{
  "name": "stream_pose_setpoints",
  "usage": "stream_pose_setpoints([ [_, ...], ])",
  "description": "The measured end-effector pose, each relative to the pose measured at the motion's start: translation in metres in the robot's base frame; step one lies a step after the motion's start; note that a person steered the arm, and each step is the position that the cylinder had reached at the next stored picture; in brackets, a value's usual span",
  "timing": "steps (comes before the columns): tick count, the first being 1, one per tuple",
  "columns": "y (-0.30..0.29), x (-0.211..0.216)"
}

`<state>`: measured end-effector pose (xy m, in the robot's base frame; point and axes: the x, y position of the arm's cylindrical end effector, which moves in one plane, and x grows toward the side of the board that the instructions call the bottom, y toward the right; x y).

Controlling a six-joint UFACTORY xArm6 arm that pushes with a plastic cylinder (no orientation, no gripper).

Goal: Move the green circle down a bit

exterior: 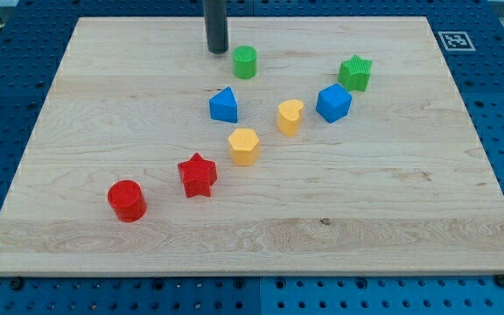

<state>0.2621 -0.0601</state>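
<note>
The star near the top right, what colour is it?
Green star, clear in the camera view.

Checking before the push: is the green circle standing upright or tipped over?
Upright. The green circle shows its round flat top facing up, sitting flat on the board. My tip is just to its upper left, apparently not touching.

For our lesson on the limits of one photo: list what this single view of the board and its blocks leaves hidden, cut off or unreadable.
- Rod above my tip: cut off by the view's top edge, so the arm is unseen.
- Contact between my tip and the green circle: a gap seems to show, but the angle leaves it uncertain.
- Marker at the board's top right corner: too small to read.
- Blocks' far sides: hidden by the blocks themselves.
</note>
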Motion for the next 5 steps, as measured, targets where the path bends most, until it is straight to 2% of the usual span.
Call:
stream_pose_setpoints([
  [1, 0.015, -0.006],
  [2, 0.046, 0.004],
  [5, 0.071, 0.046],
])
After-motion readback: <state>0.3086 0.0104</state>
